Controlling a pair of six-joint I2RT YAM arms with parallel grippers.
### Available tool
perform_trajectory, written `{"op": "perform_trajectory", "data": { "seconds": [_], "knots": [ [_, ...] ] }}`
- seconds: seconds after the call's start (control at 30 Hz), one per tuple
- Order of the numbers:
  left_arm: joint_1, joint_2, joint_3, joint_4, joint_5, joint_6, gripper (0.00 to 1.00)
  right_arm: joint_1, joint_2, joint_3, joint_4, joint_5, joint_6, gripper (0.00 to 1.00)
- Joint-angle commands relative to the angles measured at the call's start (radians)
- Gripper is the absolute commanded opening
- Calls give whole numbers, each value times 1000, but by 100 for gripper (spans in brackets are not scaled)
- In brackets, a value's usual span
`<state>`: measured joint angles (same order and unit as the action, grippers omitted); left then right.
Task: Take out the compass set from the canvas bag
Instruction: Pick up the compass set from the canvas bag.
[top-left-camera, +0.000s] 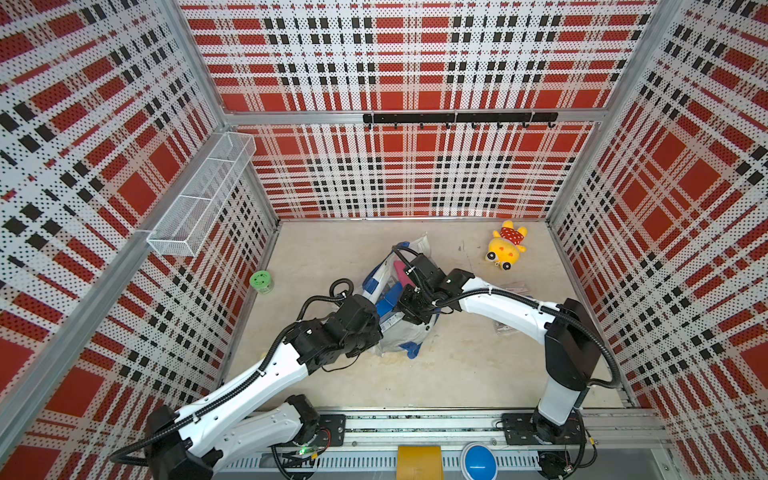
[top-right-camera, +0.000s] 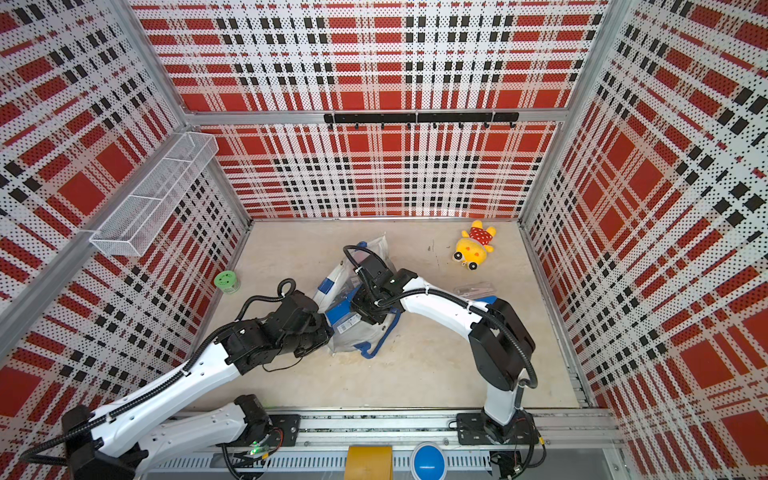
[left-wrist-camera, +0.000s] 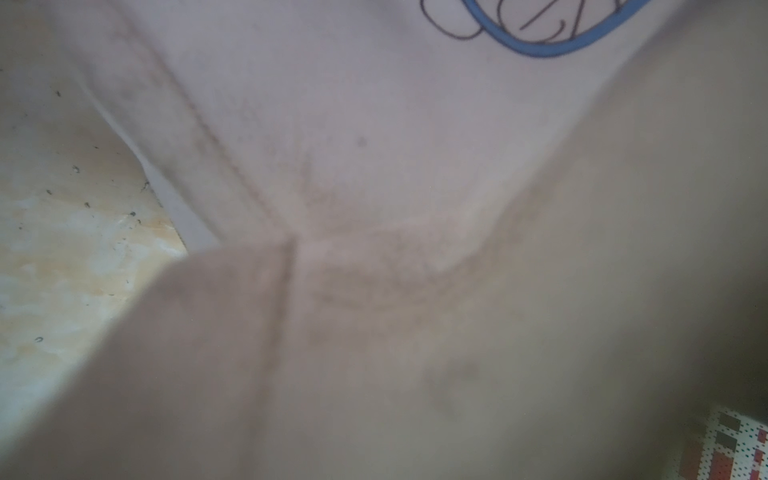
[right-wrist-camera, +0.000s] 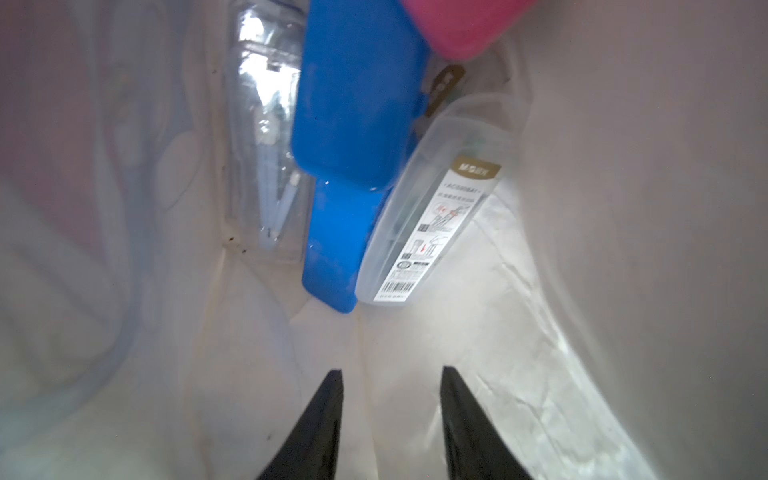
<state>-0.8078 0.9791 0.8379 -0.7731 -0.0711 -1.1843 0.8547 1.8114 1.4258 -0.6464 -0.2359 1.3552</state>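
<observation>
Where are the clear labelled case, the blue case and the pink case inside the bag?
clear labelled case (right-wrist-camera: 440, 216), right wrist view, on its white printed label.
blue case (right-wrist-camera: 357, 104), right wrist view, middle of its broad upper face.
pink case (right-wrist-camera: 461, 25), right wrist view, on its rounded corner.

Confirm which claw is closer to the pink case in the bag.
Right. The right claw is inside the canvas bag, open, the pink case just past the blue case ahead of it. The left claw is outside at the bag's near edge, apparently pinching fabric.
</observation>
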Motion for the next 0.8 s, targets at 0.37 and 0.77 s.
{"op": "perform_trajectory", "data": {
  "seconds": [0.37,0.77],
  "knots": [
    [-62,-29,-25,73,-2,-72,0,15,176,56,31,75,123,70],
    [-100,-51,-8,75,-31,-108,0,8,217,50,236,90,93,58]
  ]
}}
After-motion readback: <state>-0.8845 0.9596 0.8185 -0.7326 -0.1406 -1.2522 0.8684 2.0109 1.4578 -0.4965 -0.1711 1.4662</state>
